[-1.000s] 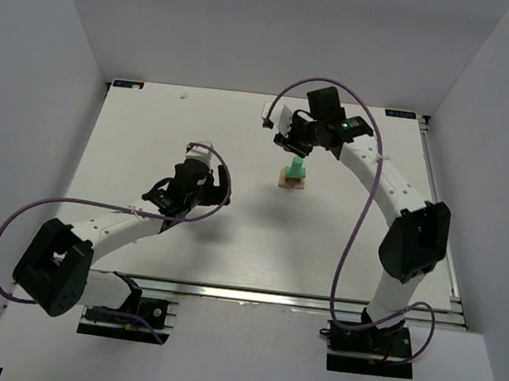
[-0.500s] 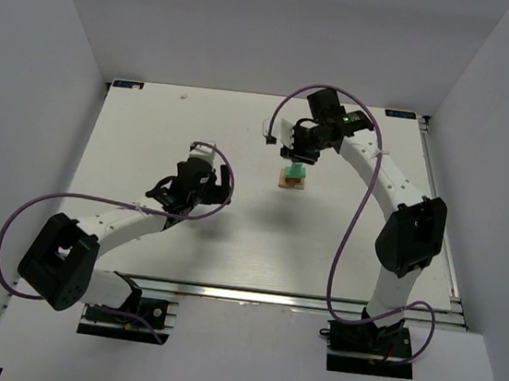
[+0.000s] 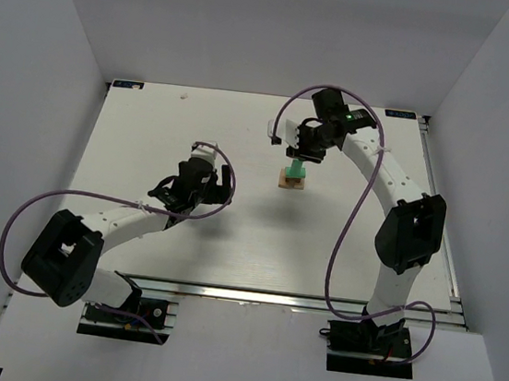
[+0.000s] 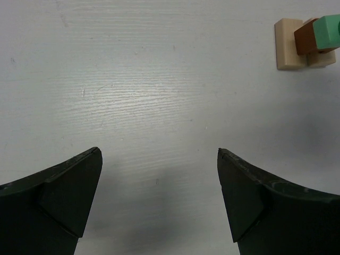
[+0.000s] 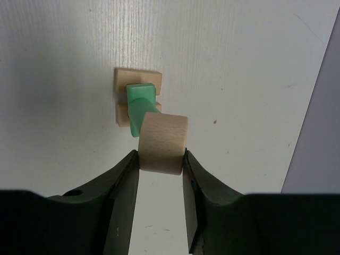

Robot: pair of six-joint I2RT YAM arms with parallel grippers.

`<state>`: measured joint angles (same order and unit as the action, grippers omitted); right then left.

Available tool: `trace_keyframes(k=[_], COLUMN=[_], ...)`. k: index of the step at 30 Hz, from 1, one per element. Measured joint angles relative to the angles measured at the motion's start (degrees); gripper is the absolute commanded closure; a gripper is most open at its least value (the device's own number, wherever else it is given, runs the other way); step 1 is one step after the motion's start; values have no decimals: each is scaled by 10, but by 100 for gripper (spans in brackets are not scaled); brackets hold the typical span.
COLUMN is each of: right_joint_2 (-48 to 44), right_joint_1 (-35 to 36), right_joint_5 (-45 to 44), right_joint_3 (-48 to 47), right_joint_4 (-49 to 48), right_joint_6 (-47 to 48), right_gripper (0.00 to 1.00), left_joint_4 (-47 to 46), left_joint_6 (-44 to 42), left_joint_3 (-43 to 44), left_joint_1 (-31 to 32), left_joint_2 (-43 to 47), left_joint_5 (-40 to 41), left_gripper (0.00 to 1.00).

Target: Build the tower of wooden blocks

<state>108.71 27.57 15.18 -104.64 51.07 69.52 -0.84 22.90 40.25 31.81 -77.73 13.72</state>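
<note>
The wood block tower (image 3: 292, 177) stands at mid-table: a pale tan base (image 5: 138, 77), a dark brown block (image 4: 305, 36) and a mint green block (image 5: 139, 102) on top. My right gripper (image 5: 161, 157) is shut on a pale wooden cylinder (image 5: 162, 142), which hangs above and just nearer the camera than the green block, partly covering it. In the top view the right gripper (image 3: 298, 152) hovers over the tower's far side. My left gripper (image 4: 158, 154) is open and holds nothing, low over bare table with the tower to its upper right.
The white table (image 3: 150, 131) is walled by white panels on the left, back and right. A grey wall edge (image 5: 319, 133) shows at the right of the right wrist view. The left arm (image 3: 140, 218) stretches diagonally toward the table's middle.
The right gripper, still holding the cylinder, has shifted a little to the right over the tower. The left gripper has stayed about where it was.
</note>
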Motion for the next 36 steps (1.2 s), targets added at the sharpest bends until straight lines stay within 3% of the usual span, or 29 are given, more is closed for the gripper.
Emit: trace_keyframes(k=[36], right_joint_2=[61], right_joint_1=[-21], right_joint_5=[30], right_joint_3=[-47], right_joint_4=[59], right_joint_6=[57], right_gripper=[86], left_joint_4=[-9], left_joint_6=[-15], left_joint_3=[9], left_joint_1=[-2], left_joint_2=[-35], left_joint_5=[-17], left_gripper=[2])
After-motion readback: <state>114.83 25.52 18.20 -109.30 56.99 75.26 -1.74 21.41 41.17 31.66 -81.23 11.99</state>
